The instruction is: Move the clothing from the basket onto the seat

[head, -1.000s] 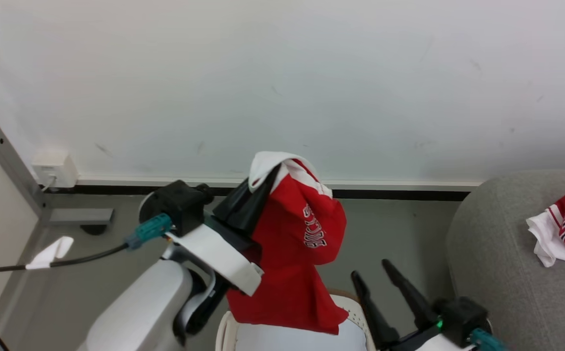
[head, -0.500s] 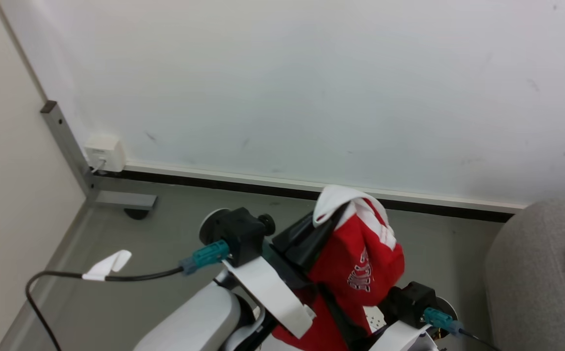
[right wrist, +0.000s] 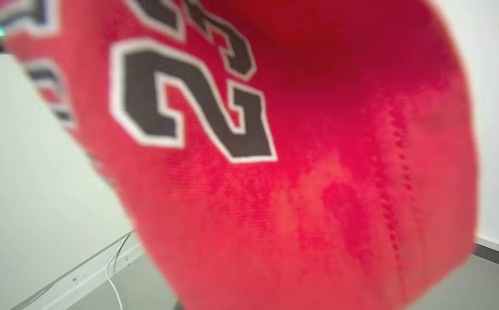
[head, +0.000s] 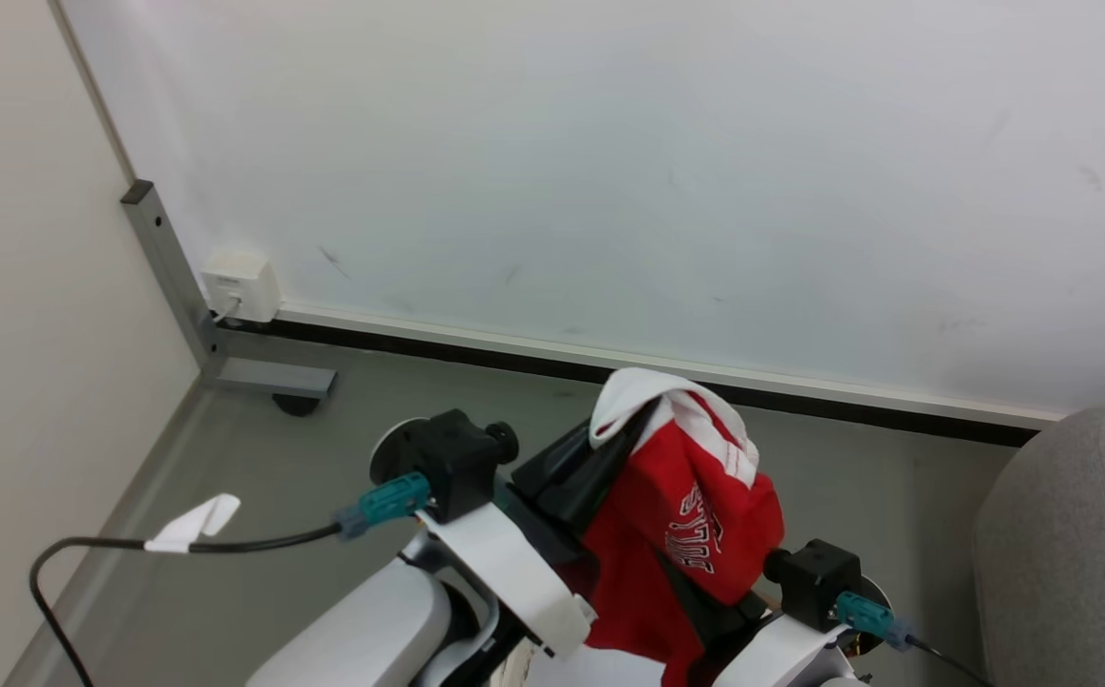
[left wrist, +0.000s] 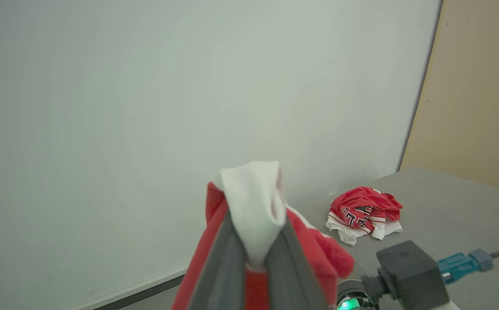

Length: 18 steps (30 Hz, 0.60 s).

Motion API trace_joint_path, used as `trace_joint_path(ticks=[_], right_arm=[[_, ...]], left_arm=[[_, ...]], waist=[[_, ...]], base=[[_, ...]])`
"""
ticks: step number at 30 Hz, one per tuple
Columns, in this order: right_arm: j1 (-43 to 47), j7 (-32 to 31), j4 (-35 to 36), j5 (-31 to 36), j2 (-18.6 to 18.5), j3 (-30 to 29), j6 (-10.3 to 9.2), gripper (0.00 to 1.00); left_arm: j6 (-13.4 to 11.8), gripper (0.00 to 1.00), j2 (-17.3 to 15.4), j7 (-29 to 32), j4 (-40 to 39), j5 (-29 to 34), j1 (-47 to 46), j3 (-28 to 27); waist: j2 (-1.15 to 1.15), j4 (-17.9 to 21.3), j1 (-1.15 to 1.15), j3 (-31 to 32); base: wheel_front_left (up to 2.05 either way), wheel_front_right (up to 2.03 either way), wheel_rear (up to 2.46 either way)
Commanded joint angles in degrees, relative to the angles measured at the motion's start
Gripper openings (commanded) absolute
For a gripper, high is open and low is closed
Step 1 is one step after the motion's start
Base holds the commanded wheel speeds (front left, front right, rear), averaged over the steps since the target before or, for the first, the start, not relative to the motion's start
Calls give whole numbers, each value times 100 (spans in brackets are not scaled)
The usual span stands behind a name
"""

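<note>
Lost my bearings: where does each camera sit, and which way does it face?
Head: up on the head, facing down at wall, floor and lifted jersey; both forearms and left hand show.
Left wrist: along left fingers pinching the jersey's white edge, toward wall and sofa with a second jersey; right wrist at lower right.
Right wrist: close against blurred red jersey lettering, wall behind.
Shared: jersey in all three; sofa in head and left wrist.
</note>
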<state>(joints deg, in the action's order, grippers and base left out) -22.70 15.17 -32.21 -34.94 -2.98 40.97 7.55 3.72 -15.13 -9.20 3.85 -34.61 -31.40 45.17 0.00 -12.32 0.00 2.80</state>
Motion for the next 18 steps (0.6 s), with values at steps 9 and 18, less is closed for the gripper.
trace_joint_path(ticks=[9,18], right_arm=[[122,-5,236,-43,2,-52,-13,0],[255,-4,562,25,-82,-634,-13,0]], left_arm=[[-111,0,-136,-167,358,-139,50,-215],[14,100,-98,-229,425,-158,217,-27]], waist=[[0,209,0,-38],[0,494,0,-109]], base=[[0,0,0],[0,0,0]])
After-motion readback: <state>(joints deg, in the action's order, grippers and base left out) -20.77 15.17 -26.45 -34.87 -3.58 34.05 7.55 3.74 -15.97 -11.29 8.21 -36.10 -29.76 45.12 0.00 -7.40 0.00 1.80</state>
